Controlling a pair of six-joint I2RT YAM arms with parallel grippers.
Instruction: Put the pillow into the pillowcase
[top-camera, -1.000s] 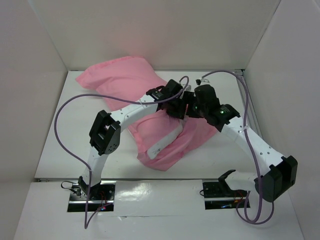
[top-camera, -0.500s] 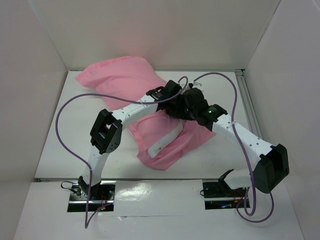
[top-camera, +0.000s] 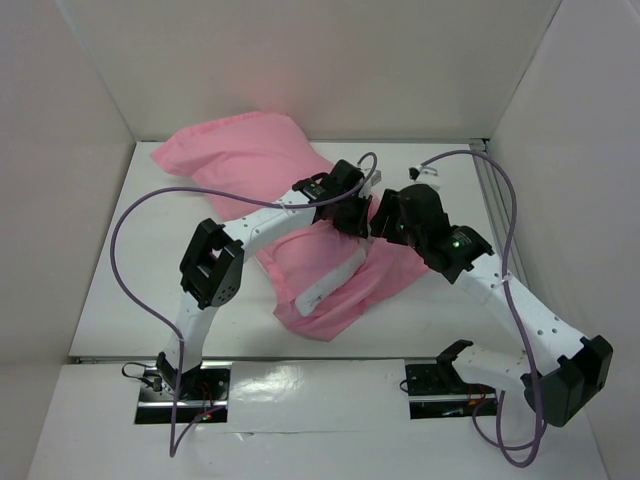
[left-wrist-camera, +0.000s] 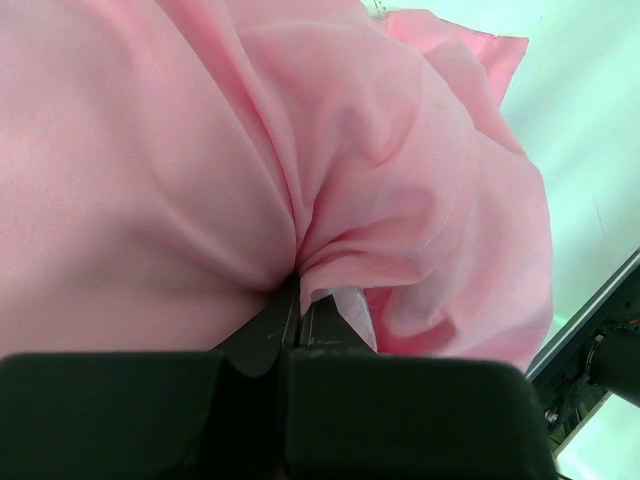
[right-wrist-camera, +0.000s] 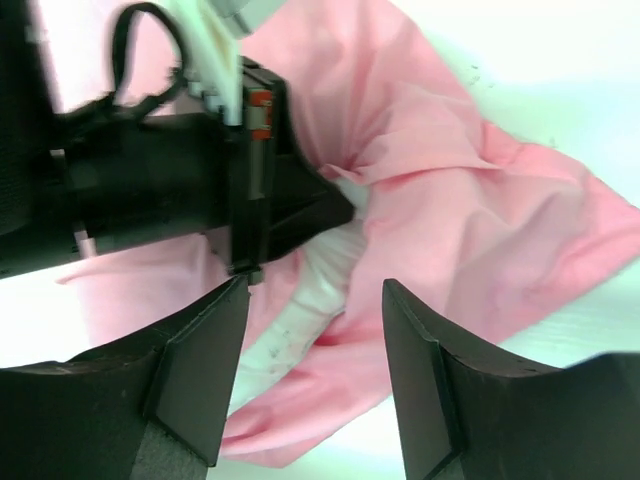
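Note:
The pink pillowcase (top-camera: 250, 160) lies across the table's middle, bulging at the back left. A strip of the white pillow (top-camera: 330, 285) shows at its open mouth. My left gripper (top-camera: 352, 222) is shut on a bunched fold of pillowcase, seen close in the left wrist view (left-wrist-camera: 295, 285), with a sliver of pillow (left-wrist-camera: 355, 305) beside the fingers. My right gripper (top-camera: 378, 226) hovers open and empty just right of the left one. In the right wrist view it (right-wrist-camera: 315, 300) frames the pillow (right-wrist-camera: 310, 300) and pillowcase (right-wrist-camera: 470, 220).
White walls (top-camera: 90, 120) close in the table (top-camera: 130, 280) at the back and both sides. Purple cables (top-camera: 125, 250) loop over the left and right sides. The arm bases sit at the near edge.
My right arm has pulled back to the right and its gripper has come slightly away from the left gripper. The left arm and the pillowcase have stayed still.

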